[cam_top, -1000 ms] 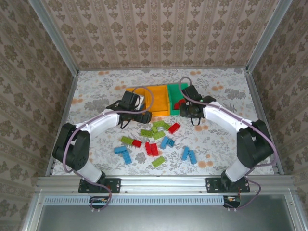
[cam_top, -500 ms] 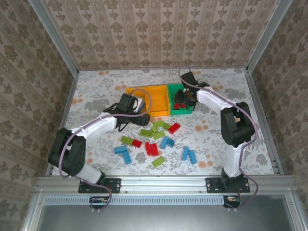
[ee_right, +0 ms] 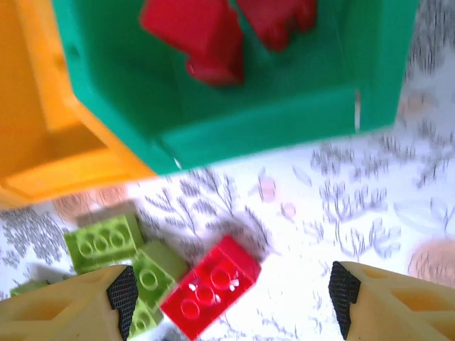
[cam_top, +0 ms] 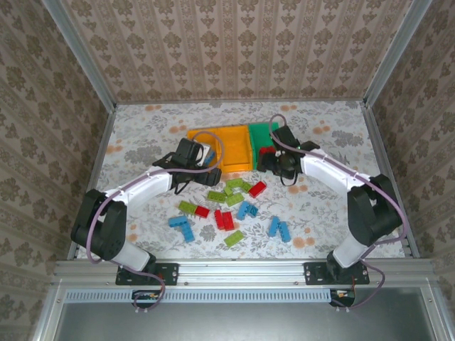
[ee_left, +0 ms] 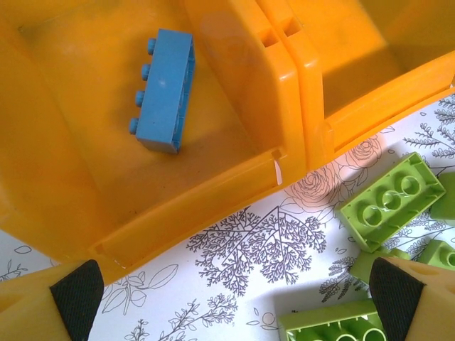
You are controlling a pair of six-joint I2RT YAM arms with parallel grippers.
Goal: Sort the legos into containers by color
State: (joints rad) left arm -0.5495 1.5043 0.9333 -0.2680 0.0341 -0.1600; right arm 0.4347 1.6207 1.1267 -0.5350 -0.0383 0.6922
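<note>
Floral tablecloth point(cam_top: 142, 135) carries scattered legos point(cam_top: 225, 219); left gripper point(ee_left: 234, 295) and right gripper point(ee_right: 233, 297) both gape empty, just before the containers point(cam_top: 231, 145).

Two rectangular plastic bins point(cam_top: 231, 142) are showing orange-yellow; third plastic bin point(cam_top: 257, 135) is showing deep green. Small studded plastic brick point(ee_left: 165, 92) in an orange-yellow bin is reading mid-blue. Loose pcs are coming in three: lime-green bricks point(cam_top: 215, 196), red bricks point(cam_top: 224, 219), blue bricks point(cam_top: 279, 229). Table cover point(cam_top: 142, 135) is showing white w/ grey branch print & orange blooms. Walls point(cam_top: 234, 50) are wearing beige damask.
</note>
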